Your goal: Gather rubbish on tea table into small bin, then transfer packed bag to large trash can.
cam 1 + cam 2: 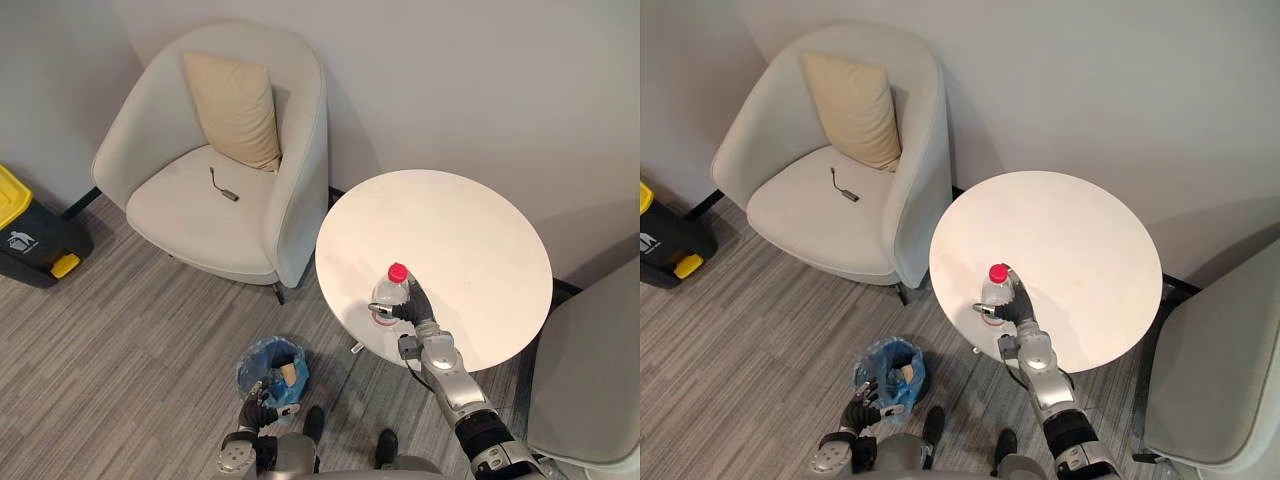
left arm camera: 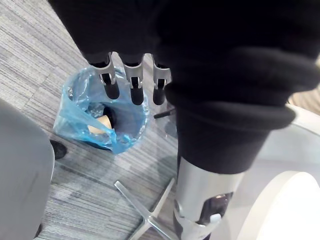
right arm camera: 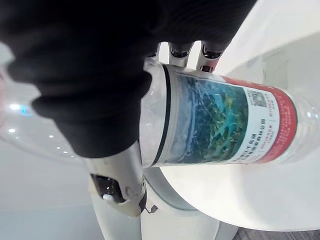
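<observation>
One bottle [image 1: 391, 292] stands upright near the table's [image 1: 470, 230] front edge; my right hand [image 1: 414, 306] has its fingers curled round it. My left hand [image 1: 255, 408] hangs by the small bin [image 1: 262, 362], fingers straight, holding nothing. Risk: the slick plastic may slip on the lift, or the drop may miss the bin.

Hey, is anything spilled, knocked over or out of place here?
Nothing spilled. The clear plastic bottle with a red cap stands upright on the round white table, gripped by the right hand. One stray: a small dark cable-like item on the pale armchair's seat.
</observation>
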You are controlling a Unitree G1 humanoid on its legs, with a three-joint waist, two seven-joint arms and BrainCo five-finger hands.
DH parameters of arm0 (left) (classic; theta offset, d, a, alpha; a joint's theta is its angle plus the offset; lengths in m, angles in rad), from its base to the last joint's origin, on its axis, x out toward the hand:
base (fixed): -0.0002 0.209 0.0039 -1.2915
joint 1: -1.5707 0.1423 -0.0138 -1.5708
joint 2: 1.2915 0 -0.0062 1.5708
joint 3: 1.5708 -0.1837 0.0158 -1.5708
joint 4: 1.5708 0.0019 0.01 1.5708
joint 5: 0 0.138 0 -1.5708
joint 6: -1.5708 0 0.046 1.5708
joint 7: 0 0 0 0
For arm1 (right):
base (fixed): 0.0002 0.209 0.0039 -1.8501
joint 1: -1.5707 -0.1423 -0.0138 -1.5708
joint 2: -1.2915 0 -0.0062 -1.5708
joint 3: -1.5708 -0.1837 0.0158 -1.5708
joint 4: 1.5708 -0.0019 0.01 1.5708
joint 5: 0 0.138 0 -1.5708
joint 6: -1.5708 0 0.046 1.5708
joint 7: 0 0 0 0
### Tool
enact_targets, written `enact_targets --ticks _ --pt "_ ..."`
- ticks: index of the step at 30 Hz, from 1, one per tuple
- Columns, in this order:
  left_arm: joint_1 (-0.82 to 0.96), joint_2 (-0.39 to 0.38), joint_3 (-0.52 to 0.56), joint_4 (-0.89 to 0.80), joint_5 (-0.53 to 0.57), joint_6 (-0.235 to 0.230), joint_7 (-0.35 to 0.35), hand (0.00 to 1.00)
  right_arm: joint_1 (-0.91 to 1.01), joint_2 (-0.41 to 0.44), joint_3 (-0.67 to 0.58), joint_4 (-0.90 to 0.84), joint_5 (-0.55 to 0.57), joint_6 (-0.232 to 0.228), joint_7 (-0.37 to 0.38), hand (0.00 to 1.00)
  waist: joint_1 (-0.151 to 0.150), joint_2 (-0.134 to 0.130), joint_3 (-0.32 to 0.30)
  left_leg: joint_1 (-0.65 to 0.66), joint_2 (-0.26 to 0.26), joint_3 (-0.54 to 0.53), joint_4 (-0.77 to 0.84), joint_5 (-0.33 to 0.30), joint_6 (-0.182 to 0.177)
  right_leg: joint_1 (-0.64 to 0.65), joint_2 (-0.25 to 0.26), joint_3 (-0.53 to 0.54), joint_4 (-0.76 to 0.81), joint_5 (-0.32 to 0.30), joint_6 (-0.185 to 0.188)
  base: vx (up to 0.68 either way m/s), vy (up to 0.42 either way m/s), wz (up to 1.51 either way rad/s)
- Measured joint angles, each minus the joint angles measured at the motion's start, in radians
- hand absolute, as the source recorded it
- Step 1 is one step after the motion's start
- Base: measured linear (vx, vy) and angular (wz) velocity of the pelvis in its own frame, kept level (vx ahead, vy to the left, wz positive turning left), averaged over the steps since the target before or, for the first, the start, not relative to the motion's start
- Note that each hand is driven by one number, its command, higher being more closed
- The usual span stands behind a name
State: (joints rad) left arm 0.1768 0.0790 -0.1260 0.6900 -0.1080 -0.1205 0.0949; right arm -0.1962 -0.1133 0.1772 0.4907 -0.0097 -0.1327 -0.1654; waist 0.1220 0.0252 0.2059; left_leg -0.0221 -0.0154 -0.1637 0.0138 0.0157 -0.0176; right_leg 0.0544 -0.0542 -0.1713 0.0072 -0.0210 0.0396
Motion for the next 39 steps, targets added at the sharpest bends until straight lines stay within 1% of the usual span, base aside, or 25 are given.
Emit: enact_targets --ticks 3,7,12,16,19,20,22,26,28,33,36,37,39 --pt "0.0 0.0 0.0 -0.005 0.0 0.0 0.002 0.0 -0.044 0.002 0.01 0.038 0.001 0.002 -0.007 1.0 0.003 -0.003 0.003 0.0 -0.001 0.0 0.0 0.0 0.0 0.001 -0.001 -0.001 0.0 0.0 0.0 0.0 0.0 0.0" --pt "0.0 0.002 0.0 -0.014 -0.004 -0.001 0.003 0.0 -0.047 0.007 0.031 0.039 0.003 0.008 -0.005 1.0 0.003 -0.005 0.017 0.002 -0.001 0.0 0.0 0.001 0.001 0.002 -0.001 -0.001 0.002 0.0 0.0 -0.02 -0.001 0.0" --pt "0.0 0.002 0.0 -0.014 -0.007 -0.001 0.015 0.0 -0.046 0.008 0.03 0.031 0.004 0.009 -0.006 1.0 0.002 -0.004 0.019 0.003 -0.001 0.001 0.0 0.001 0.001 0.002 -0.002 0.002 0.003 0.0 0.0 -0.01 0.0 0.0" --pt "0.0 0.001 0.001 -0.015 -0.007 0.0 0.015 0.0 0.01 0.006 0.027 -0.123 0.002 0.011 -0.007 1.0 0.001 -0.003 0.019 0.008 0.001 0.009 0.0 0.0 0.001 0.002 -0.002 0.009 0.004 0.0 0.0 0.0 0.0 -0.04" --pt "0.001 0.001 0.001 -0.015 -0.007 0.0 0.015 0.0 0.056 0.006 0.026 -0.227 -0.003 0.005 -0.007 1.0 -0.001 -0.004 0.019 0.023 0.005 0.017 -0.005 0.0 0.001 0.011 -0.001 0.016 0.005 0.0 0.0 -0.01 -0.004 -0.08" --pt "0.001 -0.001 0.001 -0.014 -0.007 0.0 0.015 0.0 0.087 0.007 0.027 -0.285 -0.008 0.002 -0.006 1.0 0.0 -0.004 0.019 0.031 0.01 0.024 -0.009 0.0 0.001 0.015 -0.001 0.023 0.006 0.0 0.0 -0.03 -0.01 -0.12" --pt "0.001 -0.001 0.001 -0.013 -0.006 0.0 0.015 0.0 0.116 0.007 0.025 -0.334 -0.02 -0.009 -0.006 1.0 -0.002 -0.004 0.019 0.035 0.011 0.032 -0.011 0.0 0.001 0.014 -0.001 0.032 0.009 0.0 0.0 -0.04 -0.005 -0.13" --pt "0.001 0.0 0.0 -0.01 -0.005 0.0 0.015 0.0 0.166 0.008 0.026 -0.404 -0.033 -0.019 -0.005 1.0 -0.014 -0.004 0.018 0.037 0.012 0.035 -0.011 0.0 0.001 0.012 0.0 0.036 0.012 0.0 0.001 -0.04 -0.006 -0.04" --pt "0.001 0.003 0.0 -0.002 -0.003 0.0 0.015 0.0 0.18 0.008 0.026 -0.428 -0.04 -0.019 -0.004 1.0 -0.026 -0.004 0.018 0.037 0.013 0.036 -0.011 0.0 0.001 0.012 0.001 0.037 0.012 0.0 0.001 -0.01 -0.006 -0.02" --pt "-0.003 0.005 0.0 0.017 0.002 -0.002 0.015 0.0 0.234 0.007 0.028 -0.512 -0.042 -0.032 -0.002 1.0 -0.03 -0.004 0.016 0.049 0.016 0.056 -0.016 0.0 0.001 0.013 0.003 0.056 0.012 0.0 0.001 -0.01 -0.006 -0.11" --pt "-0.003 0.007 -0.002 0.023 0.002 -0.004 0.016 0.0 0.26 0.008 0.03 -0.56 -0.047 -0.043 0.003 1.0 -0.037 -0.004 0.014 0.052 0.015 0.061 -0.017 0.0 0.001 0.014 0.002 0.062 0.012 0.001 0.001 -0.01 -0.003 -0.05" --pt "-0.001 0.008 -0.003 0.028 0.002 -0.007 0.017 0.0 0.272 0.006 0.034 -0.581 -0.064 -0.048 0.015 1.0 -0.046 -0.006 0.008 0.053 0.016 0.064 -0.017 -0.002 0.002 0.014 0.001 0.064 0.013 0.001 0.002 -0.02 -0.005 -0.03" --pt "0.001 0.014 -0.013 0.032 0.002 -0.007 0.018 0.0 0.276 0.0 0.051 -0.605 -0.078 -0.051 0.016 1.0 -0.051 -0.008 0.002 0.055 0.017 0.069 -0.017 -0.002 0.003 0.012 0.001 0.068 0.016 0.001 0.001 -0.02 -0.003 -0.08"
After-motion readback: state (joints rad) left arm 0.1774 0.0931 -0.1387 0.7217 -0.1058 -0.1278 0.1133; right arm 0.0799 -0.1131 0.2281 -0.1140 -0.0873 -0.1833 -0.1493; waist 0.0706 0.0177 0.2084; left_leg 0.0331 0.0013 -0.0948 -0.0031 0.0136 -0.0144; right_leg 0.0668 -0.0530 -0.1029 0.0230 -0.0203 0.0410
